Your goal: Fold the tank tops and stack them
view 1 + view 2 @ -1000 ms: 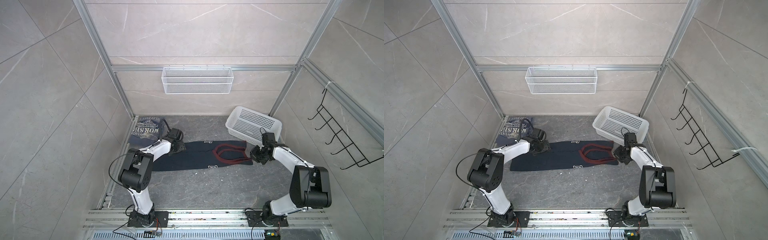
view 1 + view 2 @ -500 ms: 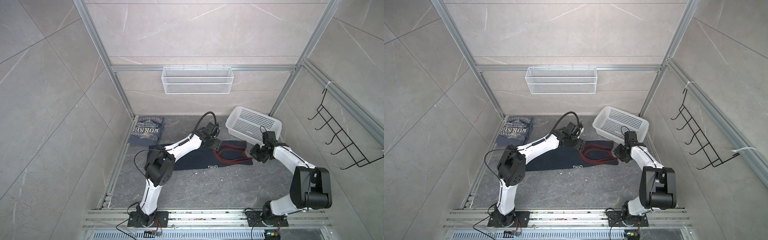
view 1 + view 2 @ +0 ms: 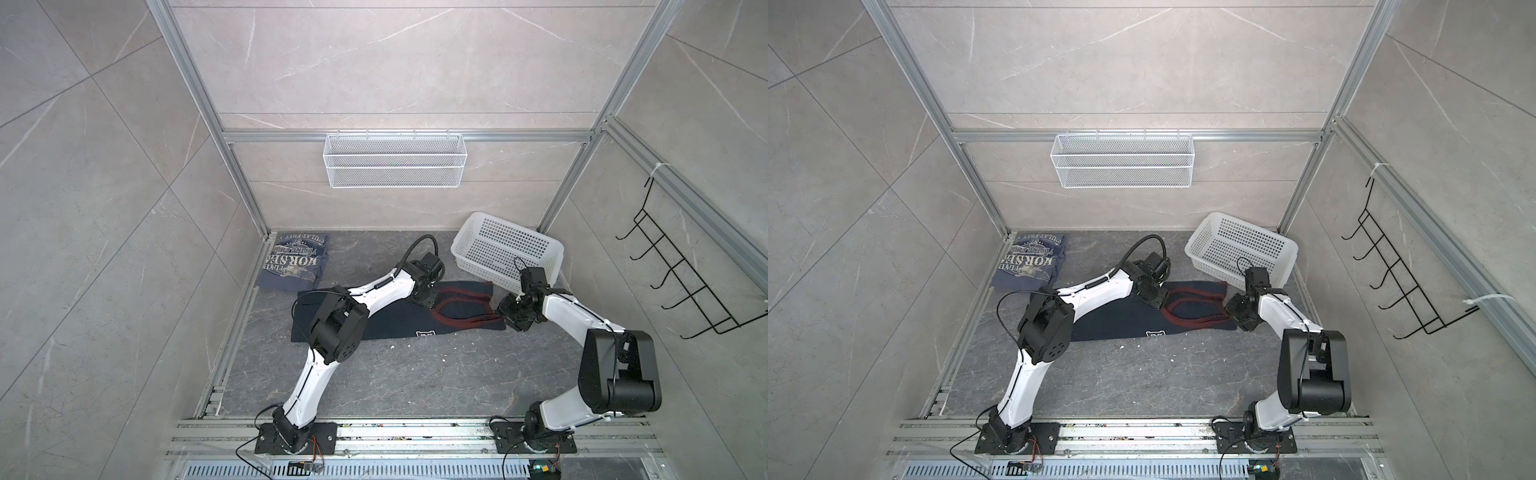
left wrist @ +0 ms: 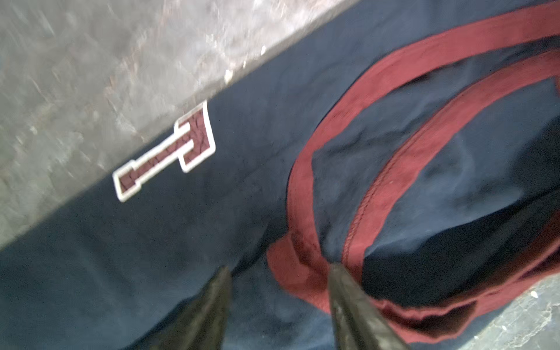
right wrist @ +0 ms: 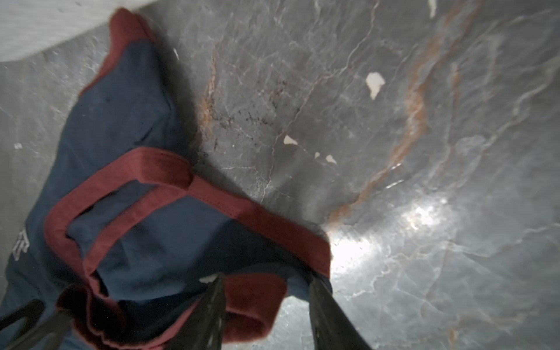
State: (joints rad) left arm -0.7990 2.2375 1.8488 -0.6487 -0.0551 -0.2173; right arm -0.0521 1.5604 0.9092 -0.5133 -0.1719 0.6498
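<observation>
The left pincer (image 4: pixel 280 268) and right pincer (image 5: pixel 266 275), both part-open, straddle the maroon trim of the navy tank top (image 3: pixel 399 326), which is spread mid-tabletop (image 3: pixel 415 374); the slate-blue tank top (image 3: pixel 293 266) lies folded at ten o'clock.

The navy tank top (image 3: pixel 395 324) was a plain dark blue edged with maroon trim (image 4: pixel 306 169), and its patch (image 4: pixel 165 151) was crackled maroon with a white outline. The slate-blue tank top (image 3: pixel 295 262) carried white lettering. The basket (image 3: pixel 505 247) was white and dotted with rows of holes, on a dark grey floor (image 3: pixel 415 374) veined in pale and rust tones.
</observation>
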